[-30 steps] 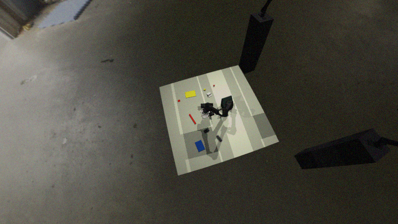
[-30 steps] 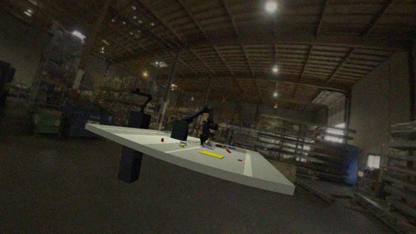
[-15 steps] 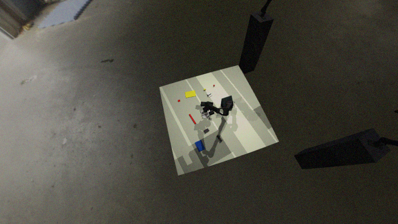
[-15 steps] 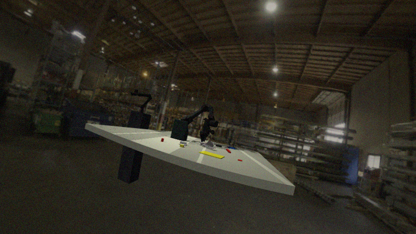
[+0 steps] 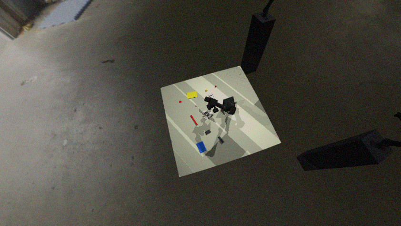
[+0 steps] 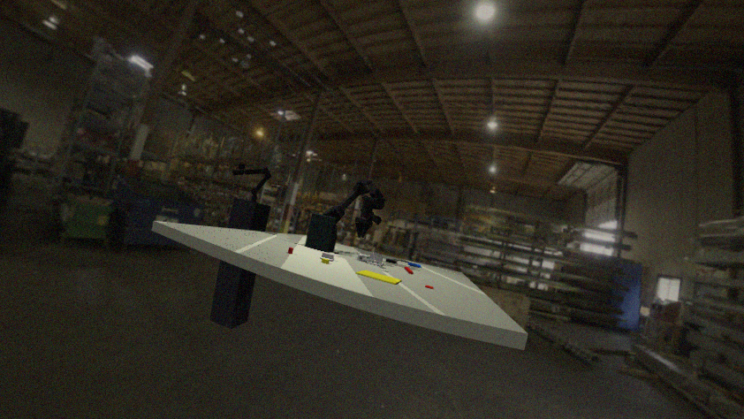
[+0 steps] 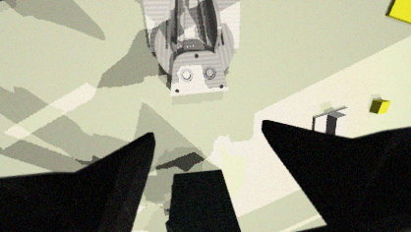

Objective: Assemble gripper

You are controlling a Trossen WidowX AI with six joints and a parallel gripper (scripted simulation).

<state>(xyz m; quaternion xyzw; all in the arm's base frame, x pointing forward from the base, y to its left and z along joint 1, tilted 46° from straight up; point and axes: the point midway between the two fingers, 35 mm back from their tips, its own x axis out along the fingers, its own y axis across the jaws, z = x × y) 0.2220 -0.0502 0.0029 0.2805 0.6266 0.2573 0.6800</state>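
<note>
The gripper assembly (image 5: 206, 114) (image 6: 375, 258) (image 7: 199, 79) stands on the table. In the wrist view it is at the top centre. Its near end is a pale plate with two ringed round ends showing in it, which looks like the housing plate. Grey rounded sides and long dark parts, apparently the two jaws, run away behind it. Gear teeth are hard to make out, and I cannot tell whether the plate is fully level or closed. My gripper (image 6: 361, 235) (image 7: 209, 131) is open and empty, raised above the table. Its fingertips are apart from the assembly, on its near side.
A small grey bracket (image 5: 210, 95) (image 6: 327, 255) (image 7: 328, 122) lies by a yellow cube (image 5: 206, 90) (image 7: 380, 106). A yellow plate (image 5: 192, 95) (image 6: 378, 277), red bar (image 5: 194, 120) (image 6: 409, 270), blue block (image 5: 201, 147) (image 6: 414, 265), two dark blocks and two red cubes lie around.
</note>
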